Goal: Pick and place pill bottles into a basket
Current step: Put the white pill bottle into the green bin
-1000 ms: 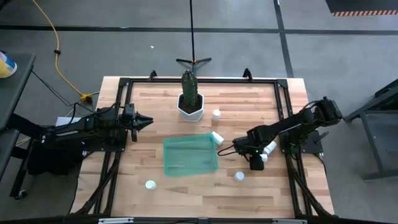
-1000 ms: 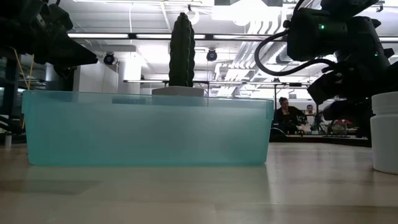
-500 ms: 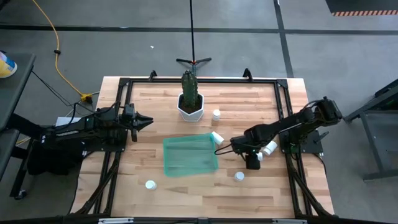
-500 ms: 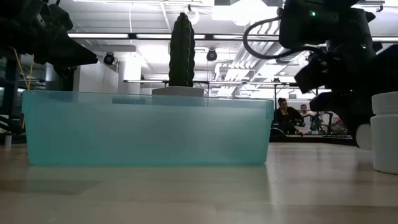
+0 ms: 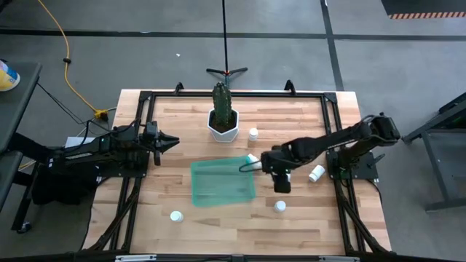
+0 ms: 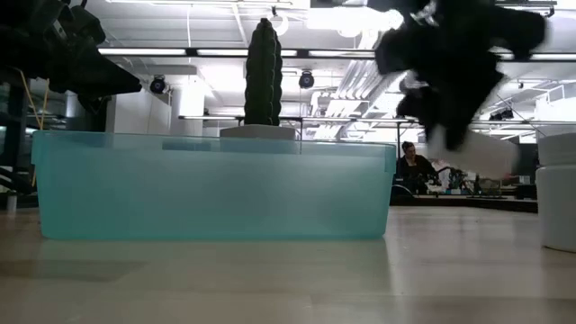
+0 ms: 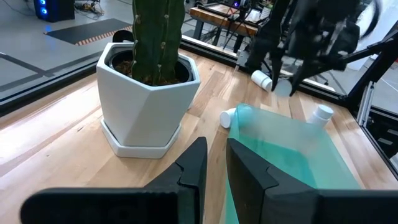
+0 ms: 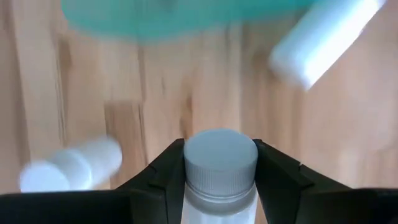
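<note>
Pill bottles (image 5: pixel 280 206) and basket (image 5: pixel 222 182) on slatted wooden table (image 5: pixel 182 131).

Two dark jointed arms, black looping cable on right arm (image 5: pixel 320 148), matte black angular jaws

The light is even and bright from above, with only weak shadows on the table (image 5: pixel 182 124). In the low view the ceiling lamps (image 6: pixel 346 16) glare strongly, so my arms look almost black against them. My right gripper (image 6: pixel 447 76) is smeared by motion blur there. In my right wrist view the basket (image 8: pixel 180 15) and one lying and one standing pill bottle (image 8: pixel 326 40) are blurred; the held bottle (image 8: pixel 220 162) is sharp.
</note>
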You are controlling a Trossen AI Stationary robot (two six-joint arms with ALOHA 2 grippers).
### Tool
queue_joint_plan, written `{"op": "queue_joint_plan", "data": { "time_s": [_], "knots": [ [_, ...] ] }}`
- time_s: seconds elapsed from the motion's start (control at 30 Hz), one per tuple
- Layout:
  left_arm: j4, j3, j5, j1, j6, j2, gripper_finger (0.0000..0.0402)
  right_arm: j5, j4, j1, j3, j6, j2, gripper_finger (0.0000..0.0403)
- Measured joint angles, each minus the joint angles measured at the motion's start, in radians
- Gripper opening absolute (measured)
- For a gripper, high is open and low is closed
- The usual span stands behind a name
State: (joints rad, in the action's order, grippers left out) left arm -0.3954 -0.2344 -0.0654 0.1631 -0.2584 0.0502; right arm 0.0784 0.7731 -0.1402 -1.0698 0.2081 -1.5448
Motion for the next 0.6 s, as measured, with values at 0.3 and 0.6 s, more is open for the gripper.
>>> {"op": "queue_joint_plan", "data": {
  "time_s": [0.3, 0.6],
  "knots": [
    [0.000, 0.000, 0.000, 0.000, 0.000, 0.000, 0.0097, -0.048, -0.110, 0.095, -0.187, -0.079, 0.000, 0.0145],
    [0.000, 0.000, 0.000, 0.000, -0.011, 0.000, 0.0097, -0.035, -0.471, 0.151, -0.201, -0.094, -0.014, 0.0145]
  ]
}}
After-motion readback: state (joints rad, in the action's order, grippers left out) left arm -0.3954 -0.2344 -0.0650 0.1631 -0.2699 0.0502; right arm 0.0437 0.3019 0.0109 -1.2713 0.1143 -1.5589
